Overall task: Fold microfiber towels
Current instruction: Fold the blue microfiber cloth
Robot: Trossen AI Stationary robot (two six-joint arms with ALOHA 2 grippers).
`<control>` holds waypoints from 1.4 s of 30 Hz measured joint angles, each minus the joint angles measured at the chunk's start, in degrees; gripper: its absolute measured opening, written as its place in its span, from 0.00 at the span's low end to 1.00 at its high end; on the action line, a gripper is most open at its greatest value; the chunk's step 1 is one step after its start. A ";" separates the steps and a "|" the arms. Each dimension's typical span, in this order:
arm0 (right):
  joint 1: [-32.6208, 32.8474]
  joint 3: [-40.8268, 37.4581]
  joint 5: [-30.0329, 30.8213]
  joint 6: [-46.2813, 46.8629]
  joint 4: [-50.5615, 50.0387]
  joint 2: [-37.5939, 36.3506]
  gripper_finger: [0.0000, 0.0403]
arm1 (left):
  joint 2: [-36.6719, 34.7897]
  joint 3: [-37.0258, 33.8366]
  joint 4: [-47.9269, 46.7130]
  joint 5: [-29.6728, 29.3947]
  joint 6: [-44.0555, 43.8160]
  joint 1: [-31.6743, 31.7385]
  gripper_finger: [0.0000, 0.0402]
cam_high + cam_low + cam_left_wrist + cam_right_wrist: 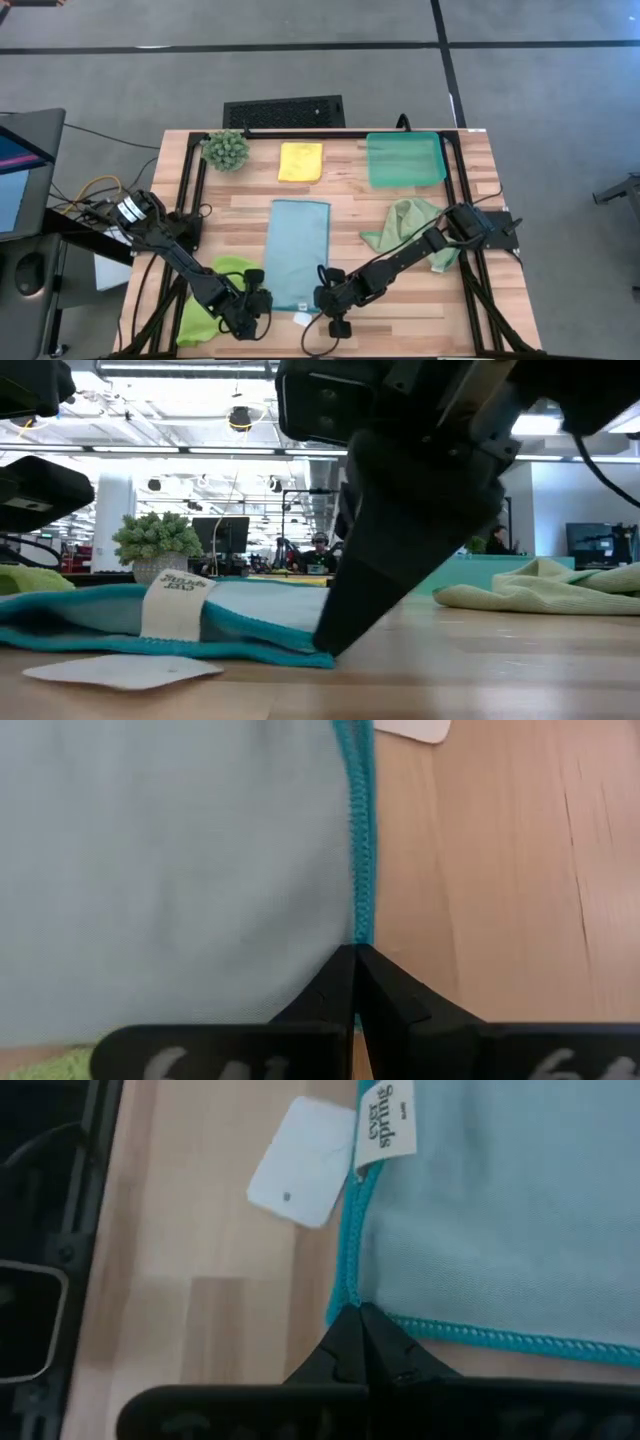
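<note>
The left claw [262,299] and right claw [322,297] were clenched on the near corners of the light blue towel [298,250] (half-folded), lying centrally on the table [345,205].

wooden table [350,200] carries four towels [297,250], tray [405,160], plant [226,150].

1. The lime green towel [212,300] was partly covered by the left arm in the high view.
2. Part of the pale sage towel [402,225] was hidden under the right arm.
3. The light blue towel [170,870] was cut off by the left wrist view's edges.
4. The paper tag [412,728] was clipped there too.
5. The small print on the sewn label [386,1125] could not be read in full.
</note>
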 joint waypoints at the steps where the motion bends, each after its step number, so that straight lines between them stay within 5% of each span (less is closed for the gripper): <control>1: 0.12 0.00 -0.13 0.22 -0.28 0.00 0.00 | -0.18 -0.02 0.03 0.12 0.59 0.01 0.00; 10: 0.24 -0.01 -0.56 1.39 -1.34 0.02 0.00 | -0.49 -0.16 4.81 8.17 5.93 1.03 0.00; 18: 0.28 -0.09 -0.53 1.57 -1.41 -0.20 0.00 | -0.49 2.37 3.57 8.66 11.05 3.09 0.00; 27: 0.26 -0.13 -1.42 1.82 -1.37 -0.20 0.02 | -0.49 3.08 0.53 17.64 9.48 5.08 0.01; 36: 0.26 -0.13 -1.45 1.82 -1.34 -0.20 0.05 | -0.49 3.11 0.20 17.69 9.47 5.37 0.31; 42: 0.28 -0.17 -1.65 1.46 -1.41 -0.18 0.08 | -1.94 3.15 0.61 24.44 12.79 5.14 0.46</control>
